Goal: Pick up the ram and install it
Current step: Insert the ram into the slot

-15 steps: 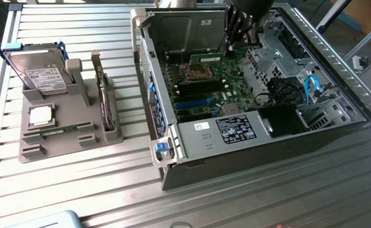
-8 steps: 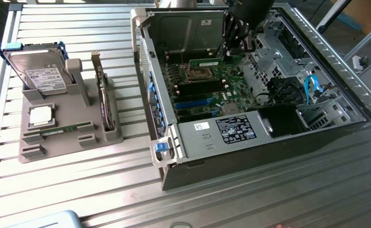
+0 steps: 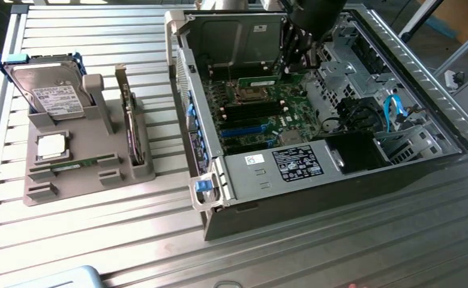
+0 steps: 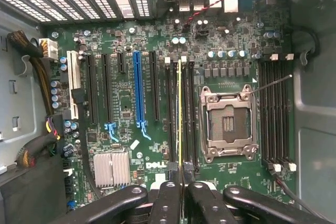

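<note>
The claw [image 3: 295, 65], at the end of the dark arm reaching down into the open computer case [image 3: 426, 174], is drawn narrow, its two fingers [image 4: 167, 198] pinching the ram [image 3: 258, 80] between them. In the exterior view the ram is a thin green stick reaching out from the claw's tips toward the exterior view's left, over the green motherboard [image 3: 250, 120].

In the wrist view the claw [image 4: 183, 182] grips the ram [image 4: 181, 114] by its upper edge. The ram is seen edge-on as a thin pale line running straight out from between the fingertips. The ram lies in line with the dark memory slots [image 4: 170, 114] directly below the claw. Whether its lower edge has entered a slot cannot be told.

Just beside the ram, to one side of the claw, is the empty metal-framed processor socket [image 4: 229, 124]. A further bank of memory slots [image 4: 275, 114] lies beyond the socket. On the claw's other side are a blue expansion slot [image 4: 137, 87] and a finned silver heat sink [image 4: 111, 169].

Well apart from the claw, outside the case toward the exterior view's left, a grey holder [image 3: 38, 192] stands on the slatted metal table [image 3: 138, 240]. It carries a second memory stick [image 3: 80, 162], a hard drive [image 3: 50, 90] and an upright expansion card [image 3: 128, 117].
</note>
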You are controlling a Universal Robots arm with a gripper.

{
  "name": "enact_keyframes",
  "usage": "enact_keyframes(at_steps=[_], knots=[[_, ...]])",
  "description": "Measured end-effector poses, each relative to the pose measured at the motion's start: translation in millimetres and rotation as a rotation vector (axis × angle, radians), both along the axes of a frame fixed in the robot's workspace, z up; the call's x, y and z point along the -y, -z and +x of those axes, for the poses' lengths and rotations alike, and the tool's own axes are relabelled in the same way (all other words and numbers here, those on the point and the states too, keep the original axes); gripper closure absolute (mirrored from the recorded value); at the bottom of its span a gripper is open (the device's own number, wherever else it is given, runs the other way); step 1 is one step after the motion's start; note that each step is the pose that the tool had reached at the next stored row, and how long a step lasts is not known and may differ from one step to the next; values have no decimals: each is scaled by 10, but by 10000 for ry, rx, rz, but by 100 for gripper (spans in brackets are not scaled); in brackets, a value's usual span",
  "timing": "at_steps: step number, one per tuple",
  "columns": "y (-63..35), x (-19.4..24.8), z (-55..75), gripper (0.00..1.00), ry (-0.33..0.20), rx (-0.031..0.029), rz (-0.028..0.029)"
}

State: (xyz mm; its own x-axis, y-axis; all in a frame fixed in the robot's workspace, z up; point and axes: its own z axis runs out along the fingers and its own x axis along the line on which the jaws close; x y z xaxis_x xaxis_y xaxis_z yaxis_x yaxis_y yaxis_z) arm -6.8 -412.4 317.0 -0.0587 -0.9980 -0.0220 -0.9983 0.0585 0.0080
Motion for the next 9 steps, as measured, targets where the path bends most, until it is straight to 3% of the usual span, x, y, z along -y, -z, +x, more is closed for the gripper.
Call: enact_keyframes(at_steps=[9], knots=[[2, 0, 0, 88, -117, 1, -4]])
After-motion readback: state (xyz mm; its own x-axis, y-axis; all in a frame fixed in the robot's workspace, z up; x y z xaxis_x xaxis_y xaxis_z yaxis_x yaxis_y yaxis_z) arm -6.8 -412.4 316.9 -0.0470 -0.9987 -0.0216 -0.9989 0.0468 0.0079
